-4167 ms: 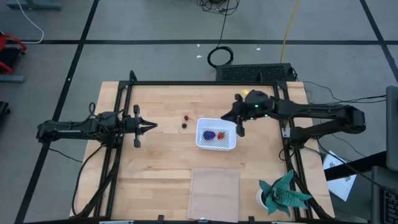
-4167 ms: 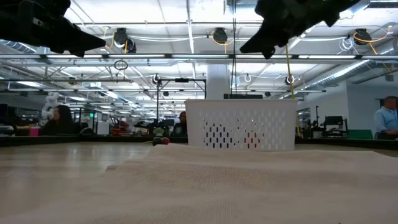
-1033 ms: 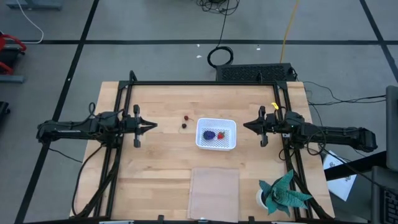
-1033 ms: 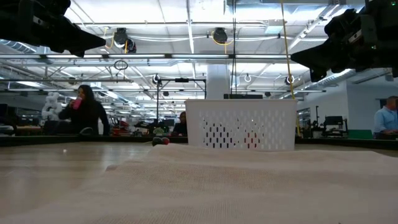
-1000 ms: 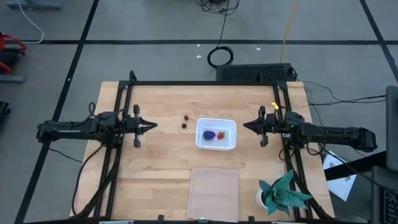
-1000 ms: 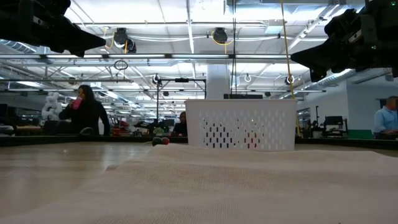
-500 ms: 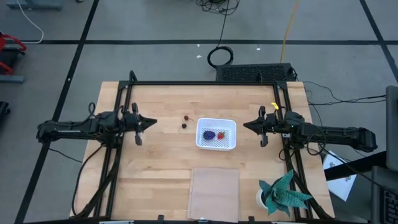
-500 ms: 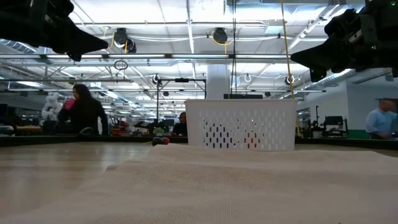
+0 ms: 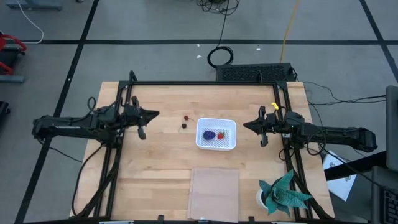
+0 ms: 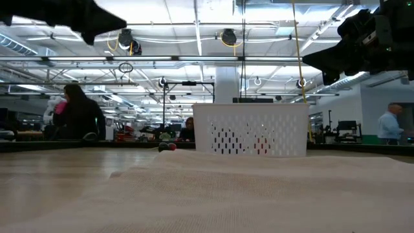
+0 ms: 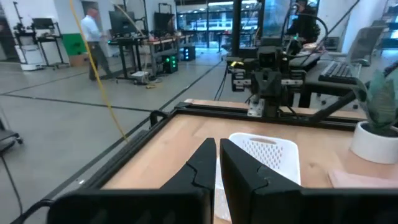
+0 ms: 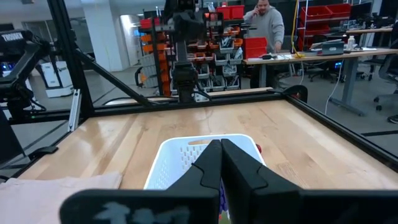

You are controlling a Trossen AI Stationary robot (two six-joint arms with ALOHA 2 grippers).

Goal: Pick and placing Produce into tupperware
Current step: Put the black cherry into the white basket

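Light wooden table (image 9: 161,168) with black frame, open workshop behind. Small white squarish mesh-bottom tupperware (image 9: 216,134) sits near table centre, holding 1 purple-blue lumpy toy bunch (image 9: 210,134) and 1 red strawberry-like toy piece (image 9: 223,133). 2 small dark and red toy berries (image 9: 185,121) lie on the wood just beside the container, on the left arm's side. Left gripper (image 9: 151,115) hangs above the table near the berries, fingers (image 11: 208,163) pressed nearly together, nothing held. Right gripper (image 9: 247,126) waits on the container's other side, fingers narrow, empty. Flat pale pinkish rectangular cloth (image 9: 214,193) lies at the near edge; teal paper plant (image 9: 285,193) at the corner.
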